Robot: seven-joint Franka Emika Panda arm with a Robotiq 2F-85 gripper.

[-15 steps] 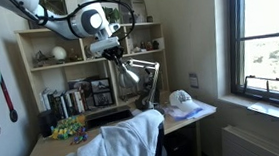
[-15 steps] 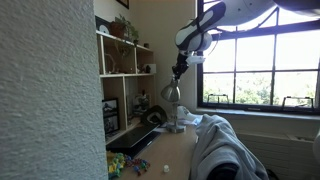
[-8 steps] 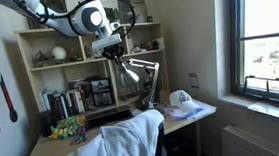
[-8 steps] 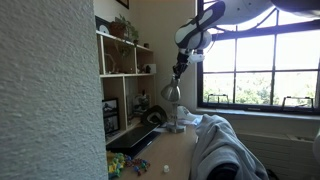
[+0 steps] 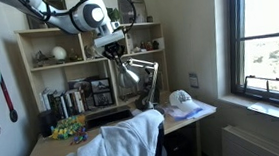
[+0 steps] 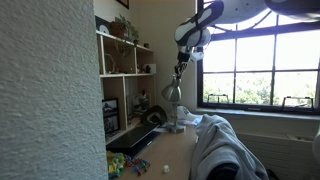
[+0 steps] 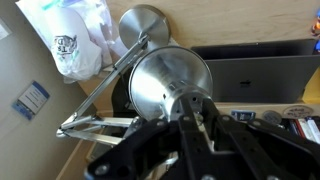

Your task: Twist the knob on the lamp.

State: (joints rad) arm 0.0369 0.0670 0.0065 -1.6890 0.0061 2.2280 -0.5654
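The silvery lamp (image 5: 130, 75) stands on the desk in front of the shelf; it also shows in an exterior view (image 6: 172, 93). In the wrist view I look down on its shiny cone shade (image 7: 160, 72), its thin jointed arm and its round base (image 7: 145, 22). My gripper (image 5: 117, 56) (image 6: 179, 72) points down onto the top of the shade. In the wrist view the fingers (image 7: 200, 108) are close together at the shade's top cap. The knob itself is hidden between them.
A wooden shelf (image 5: 36, 41) with books and ornaments rises behind the lamp. A white cap (image 5: 183, 100) (image 7: 72, 45) lies on the desk beside the lamp base. A dark laptop (image 7: 255, 75) lies below the shade. A chair draped in white cloth (image 5: 125, 144) (image 6: 225, 150) stands in front.
The wrist has shifted slightly sideways and turned a little above the shade. The lamp has not visibly moved.
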